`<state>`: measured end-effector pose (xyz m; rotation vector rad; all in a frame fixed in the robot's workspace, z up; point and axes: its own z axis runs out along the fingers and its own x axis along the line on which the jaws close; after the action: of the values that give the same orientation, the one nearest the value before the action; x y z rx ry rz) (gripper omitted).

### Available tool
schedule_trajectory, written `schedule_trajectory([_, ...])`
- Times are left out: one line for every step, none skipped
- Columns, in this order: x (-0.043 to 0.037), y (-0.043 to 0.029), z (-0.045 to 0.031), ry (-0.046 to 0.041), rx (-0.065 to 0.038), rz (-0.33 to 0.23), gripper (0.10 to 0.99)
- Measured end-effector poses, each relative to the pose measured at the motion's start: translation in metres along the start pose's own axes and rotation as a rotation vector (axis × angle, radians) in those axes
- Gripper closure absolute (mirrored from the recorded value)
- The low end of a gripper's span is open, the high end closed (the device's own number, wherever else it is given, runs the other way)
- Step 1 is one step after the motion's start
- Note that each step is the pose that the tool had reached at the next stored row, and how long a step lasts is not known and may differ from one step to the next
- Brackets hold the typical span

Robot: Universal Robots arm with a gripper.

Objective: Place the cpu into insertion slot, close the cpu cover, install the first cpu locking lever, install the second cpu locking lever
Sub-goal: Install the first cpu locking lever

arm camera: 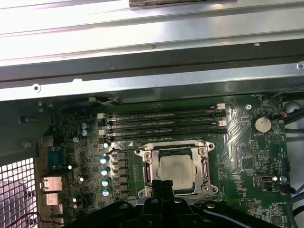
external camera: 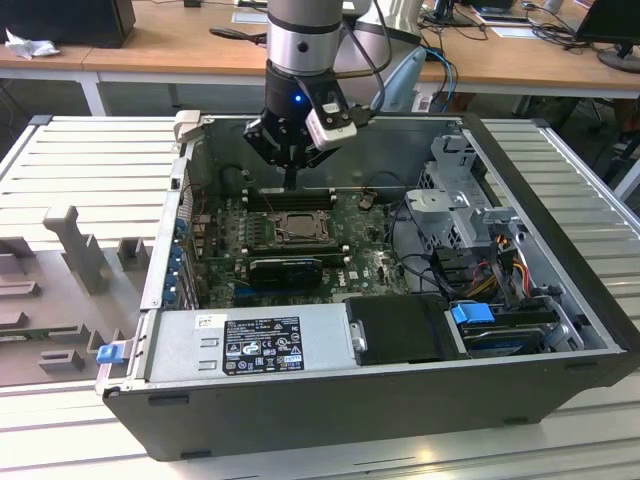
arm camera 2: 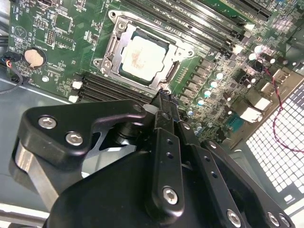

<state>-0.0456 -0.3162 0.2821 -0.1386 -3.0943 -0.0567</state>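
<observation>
The cpu [arm camera 2: 142,57] lies flat in the insertion slot [arm camera 2: 124,72], its pale metal top showing. The silvery cpu cover [arm camera 2: 110,50] lies down around the chip's edges, framing it. In the first wrist view the cpu [arm camera: 175,166] sits inside the cpu cover [arm camera: 148,167] the same way. My gripper [arm camera 2: 164,97] is shut with nothing in it, its tip just off one edge of the socket frame, and whether it touches I cannot tell. In the exterior view the gripper [external camera: 290,182] hangs above the insertion slot [external camera: 297,228], towards the case's far wall.
Long black memory slots [arm camera: 161,124] run beside the socket. A black expansion card [external camera: 285,268] lies nearer the camera, and nearer still the grey power supply [external camera: 250,345]. A drive cage [external camera: 455,195] and cables fill the exterior view's right. A coin battery [arm camera 2: 34,58] sits on the board.
</observation>
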Motion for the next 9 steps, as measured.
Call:
schedule_trajectory([0.0001,0.0000,0.0000,0.0000,0.000,0.000,0.980])
schedule_trajectory([0.0003,0.0000,0.0000,0.0000,0.000,0.000,0.980])
schedule_trajectory([0.0005,0.0000,0.0000,0.0000,0.000,0.000,0.980])
schedule_trajectory([0.0009,-0.0001,0.0001,0.0000,0.000,0.000,0.980])
schedule_trajectory([0.0012,-0.0001,0.0001,0.0000,0.000,-0.001,0.980])
schedule_trajectory([0.0017,-0.0002,0.0001,0.0001,0.000,-0.001,0.980])
schedule_trajectory([0.0020,-0.0002,0.0001,0.0001,0.000,-0.001,0.980])
schedule_trajectory([0.0022,-0.0002,0.0002,0.0001,-0.001,-0.001,0.980])
schedule_trajectory([0.0029,-0.0003,0.0002,0.0001,-0.001,-0.001,0.980])
